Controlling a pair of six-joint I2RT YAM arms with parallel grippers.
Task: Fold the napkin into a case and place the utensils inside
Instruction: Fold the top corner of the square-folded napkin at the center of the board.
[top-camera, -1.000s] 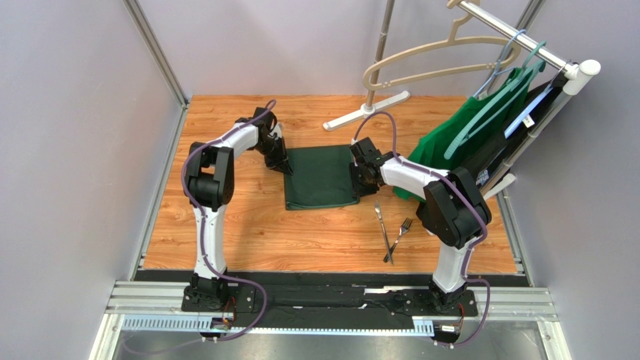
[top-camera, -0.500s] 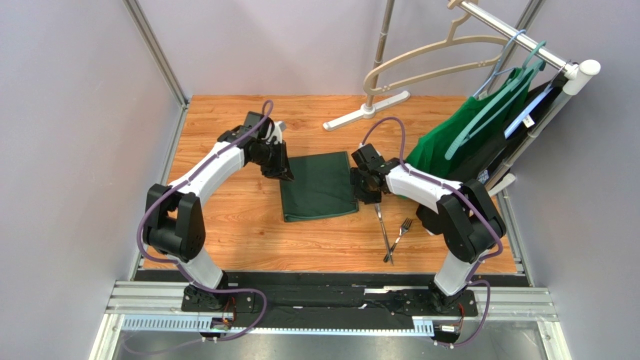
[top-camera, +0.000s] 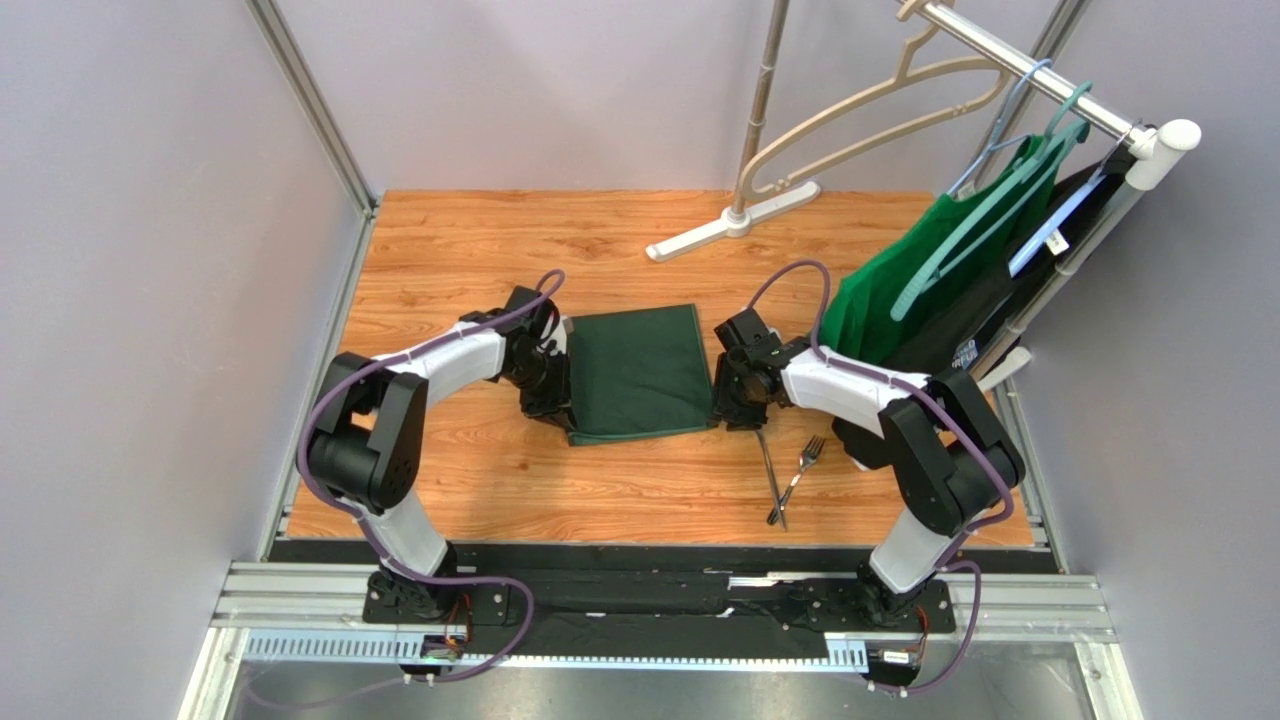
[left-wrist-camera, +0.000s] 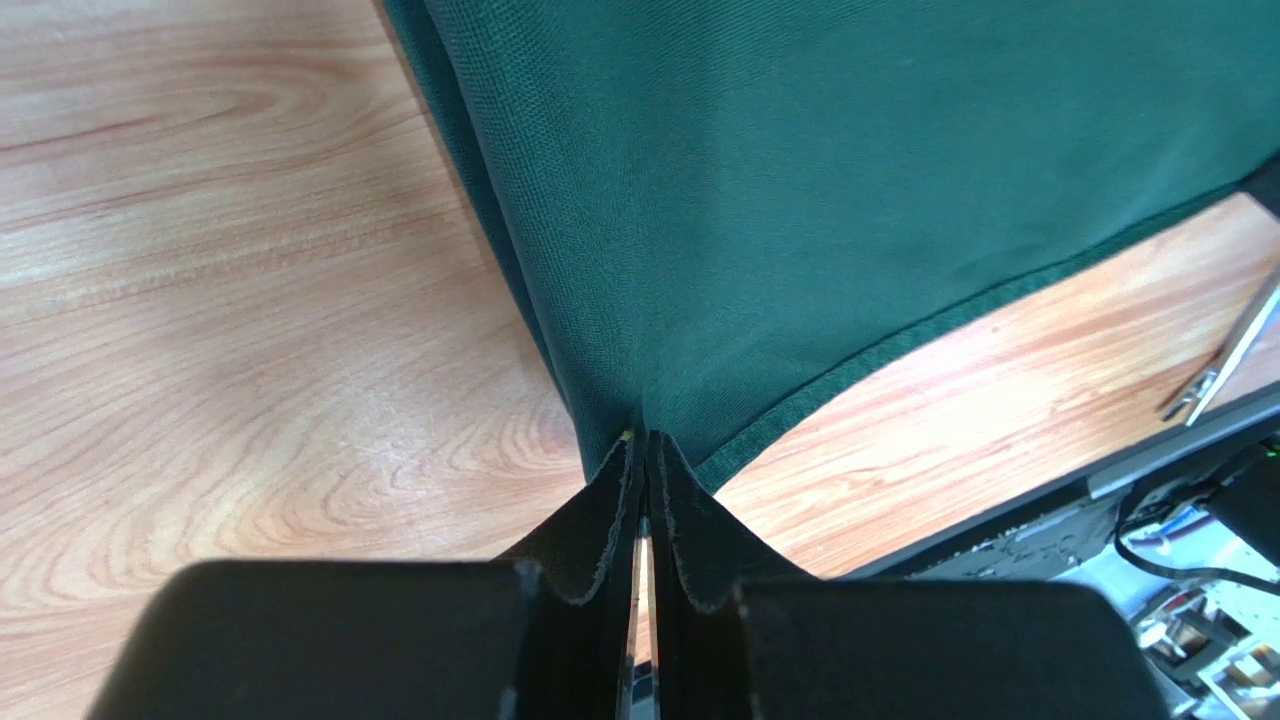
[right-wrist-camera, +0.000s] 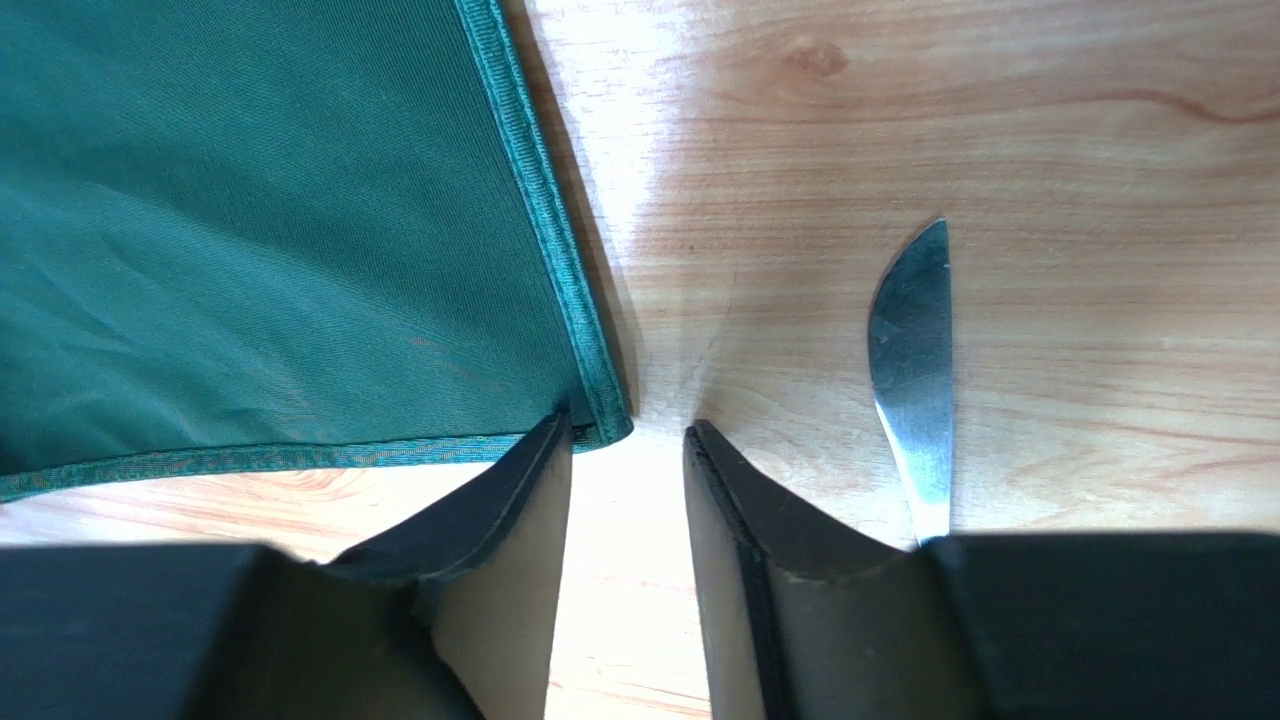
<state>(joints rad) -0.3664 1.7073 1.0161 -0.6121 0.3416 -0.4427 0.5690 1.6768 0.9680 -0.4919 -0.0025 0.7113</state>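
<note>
top view: the napkin (top-camera: 639, 372), folded to a rectangle, is lying flat on the table (top-camera: 451, 255) between the left gripper (top-camera: 559, 405) and the right gripper (top-camera: 739, 408). the knife (top-camera: 768, 468) and fork (top-camera: 804, 462) are lying just right of it.
left wrist view: the fingers are pressing together, pinching the napkin's corner.
right wrist view: the jaws are standing spread, straddling the hemmed corner, with the knife blade beside them.

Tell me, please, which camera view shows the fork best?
The top external view: the whole fork lies on the table, tines toward the far side, its handle meeting the knife. The right wrist view shows only the knife's blade; the left wrist view catches an unidentifiable metal sliver at its right edge.
</note>
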